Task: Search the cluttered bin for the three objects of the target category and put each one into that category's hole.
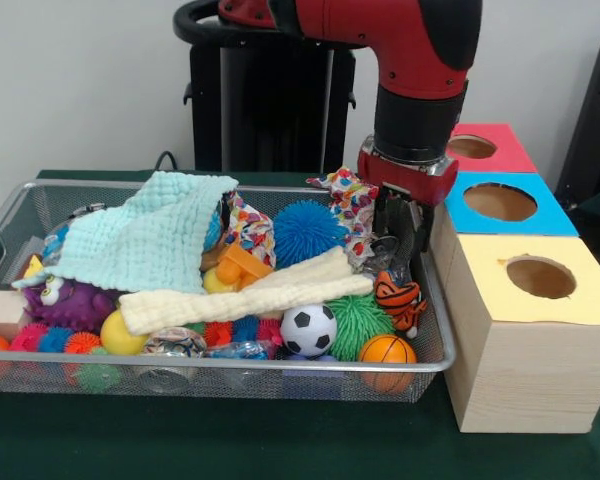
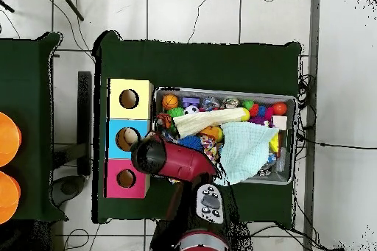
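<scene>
Glossy red arm [image 1: 410,40], black wrist band, red collar, dark end effector [image 1: 398,232], black base

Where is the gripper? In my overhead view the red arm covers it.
Observer: The gripper is down inside the wire bin, at the end beside the yellow box.
Operator: Anything right under it?
Observer: An orange-and-black striped toy lies just below it; I cannot tell whether they touch.
Operator: What does the pale blue cloth hide?
Observer: A purple plush toy peeks out below its edge.
</scene>
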`<state>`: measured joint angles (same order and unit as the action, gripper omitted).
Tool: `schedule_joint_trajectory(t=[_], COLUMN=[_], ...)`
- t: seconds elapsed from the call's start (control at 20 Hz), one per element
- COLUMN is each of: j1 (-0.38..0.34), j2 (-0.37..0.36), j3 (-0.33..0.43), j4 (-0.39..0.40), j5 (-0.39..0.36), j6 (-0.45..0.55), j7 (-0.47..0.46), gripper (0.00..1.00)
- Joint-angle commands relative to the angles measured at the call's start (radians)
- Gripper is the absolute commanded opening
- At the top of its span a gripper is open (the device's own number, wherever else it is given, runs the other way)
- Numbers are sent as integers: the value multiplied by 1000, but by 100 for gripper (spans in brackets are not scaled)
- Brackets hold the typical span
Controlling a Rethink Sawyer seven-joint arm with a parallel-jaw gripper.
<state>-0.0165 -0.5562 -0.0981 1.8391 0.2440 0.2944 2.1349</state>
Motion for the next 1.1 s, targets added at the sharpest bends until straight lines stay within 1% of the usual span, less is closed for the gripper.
schedule_joint_trajectory(t=[0.05, 0.25, 0.5, 0.7, 0.8, 0.95, 1.1], j1=[-23, -40, -32, 14, 49, 75, 79], j2=[13, 24, 51, 44, 37, 53, 88], j3=[-69, -44, -54, -83, -106, -131, -138], j4=[69, 80, 29, -6, -28, -85, -130], j5=[65, 54, 75, 95, 104, 113, 126], j6=[20, 18, 113, 182, 228, 287, 291], j7=[248, 280, 294, 332, 357, 373, 372], gripper=[100, 100, 100, 100, 100, 100, 100])
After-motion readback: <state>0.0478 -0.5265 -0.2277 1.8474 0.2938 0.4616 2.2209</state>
